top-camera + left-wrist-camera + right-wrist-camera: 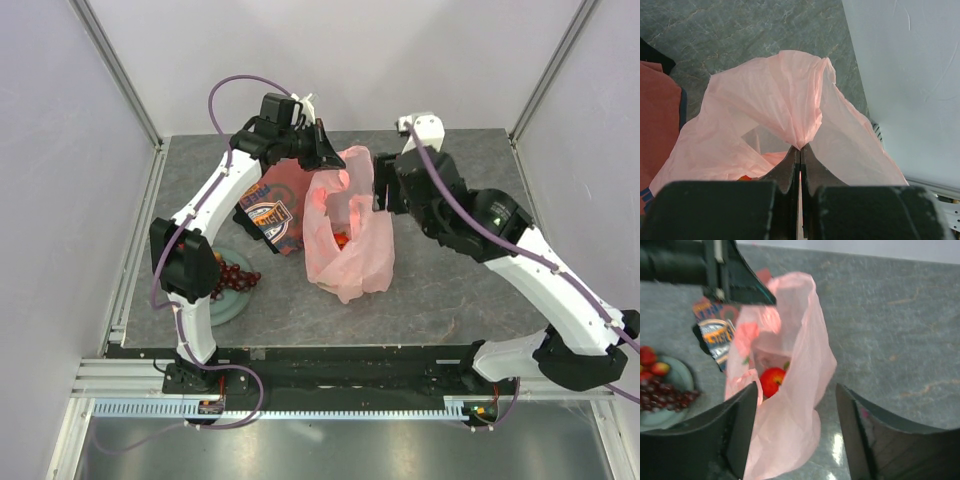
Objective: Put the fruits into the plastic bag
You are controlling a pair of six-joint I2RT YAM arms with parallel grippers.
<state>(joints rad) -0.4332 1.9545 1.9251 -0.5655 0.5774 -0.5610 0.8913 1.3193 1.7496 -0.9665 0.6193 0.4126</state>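
Left gripper (322, 158), seen from above, pinches the raised rim of the thin translucent pink plastic bag (350, 245); dark purple grapes (236, 279) lie on a pale green plate (225, 305) left of the bag. Its wrist view shows both fingers pressed together on bag film. Right gripper (797, 390) stands spread over the bag, with a red apple (771, 381) inside.

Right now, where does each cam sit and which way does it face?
Top external: above and behind the bases, looking down on the table; both arms show, left claw and right claw at the plastic bag.
Left wrist: on the left arm, looking along its shut fingers, which pinch the bag.
Right wrist: on the right arm, looking down between its open fingers into the bag at a red apple.
Shared: top and right wrist both show the left claw, the bag and the plate of grapes.
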